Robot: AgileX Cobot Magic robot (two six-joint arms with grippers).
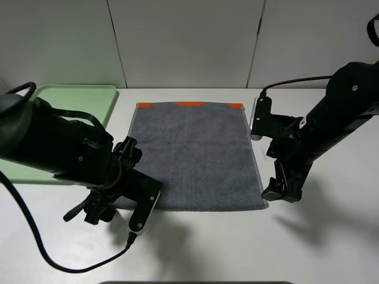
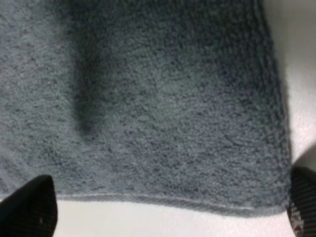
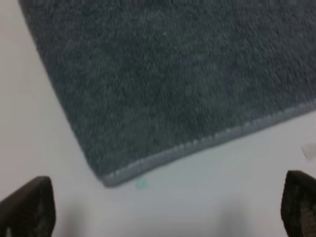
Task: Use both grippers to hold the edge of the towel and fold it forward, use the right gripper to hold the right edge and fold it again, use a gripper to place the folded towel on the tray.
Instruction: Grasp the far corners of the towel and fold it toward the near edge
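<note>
- The tray [image 1: 89,94] sits at the far left of the counter [image 1: 237,248], near the towel [image 1: 195,154] but not touching it
- My left tool [image 1: 118,212] is spread wide over the towel's near left corner, holding nothing
- The towel lies flat mid-counter, grey face up, orange patches along its far edge
- My right tool [image 1: 282,190] is spread wide at the near right corner, holding nothing
</note>
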